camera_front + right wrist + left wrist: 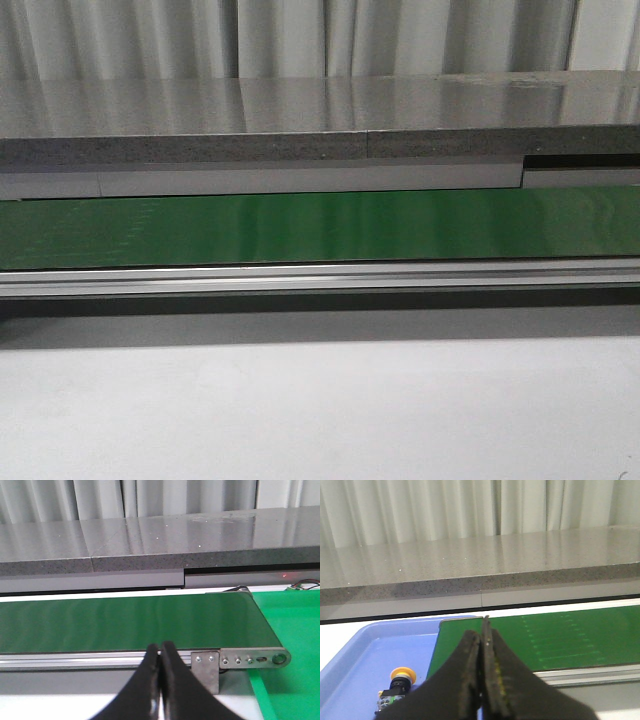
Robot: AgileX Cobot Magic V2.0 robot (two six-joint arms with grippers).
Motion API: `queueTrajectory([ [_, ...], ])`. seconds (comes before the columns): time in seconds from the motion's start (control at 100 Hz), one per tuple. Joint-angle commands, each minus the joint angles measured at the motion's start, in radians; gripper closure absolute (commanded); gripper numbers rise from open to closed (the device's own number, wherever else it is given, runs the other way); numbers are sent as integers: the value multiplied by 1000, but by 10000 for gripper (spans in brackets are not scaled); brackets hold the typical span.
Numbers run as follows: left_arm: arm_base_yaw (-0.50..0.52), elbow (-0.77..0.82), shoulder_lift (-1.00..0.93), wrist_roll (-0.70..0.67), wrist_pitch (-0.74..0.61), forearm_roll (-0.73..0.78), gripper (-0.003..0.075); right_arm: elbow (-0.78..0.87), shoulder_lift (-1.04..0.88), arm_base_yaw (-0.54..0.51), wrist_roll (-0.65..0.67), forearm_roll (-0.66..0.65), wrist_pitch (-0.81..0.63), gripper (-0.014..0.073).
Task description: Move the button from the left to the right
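On the far left, the button point(400, 682) lies on its side in a blue tray point(355, 660), its yellow-orange cap pointing away from the camera and its black body and pale end toward the near side. It shows only in the left wrist view; the front view shows neither it nor either arm. The left gripper point(482, 680) points level and forward, still well short of it, its black fingers pressed together with nothing between them.

The first risk, as I judge it, is the grasp itself. The jaws must part before they descend; if they go down closed, they would strike or shove the button across the smooth tray floor. Lying on its side with a round cap, it may roll or twist away from a pinch that lands off centre, and the tray wall close by leaves little room for a finger.

Next comes the green conveyor belt point(320, 228), whose end overlaps the tray rim. A low carry toward the right could clip that edge or its aluminium rail point(75, 658) and knock the button loose.

At the right, the right gripper point(161, 680) is likewise closed and empty, near the belt's end roller bracket point(240, 658) beside a green mat point(295, 630). If a handover is intended, closed jaws there would spoil it.
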Motion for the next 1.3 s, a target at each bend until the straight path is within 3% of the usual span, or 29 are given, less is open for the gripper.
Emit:
queueTrajectory([
  [0.0,1,46,-31,-8,-87,0,741,-17,-18,0,0,-7,-86,662],
  [0.35,1,35,-31,-8,-106,-11,741,-17,-18,0,0,-7,-86,662],
  [0.56,1,-61,-17,-8,-73,-74,741,-17,-18,0,0,-7,-86,662],
  [0.84,1,-350,160,-8,221,-141,741,-17,-18,0,0,-7,-86,662],
  [1.29,1,-778,559,-8,941,-110,741,-17,-18,0,0,-7,-86,662],
])
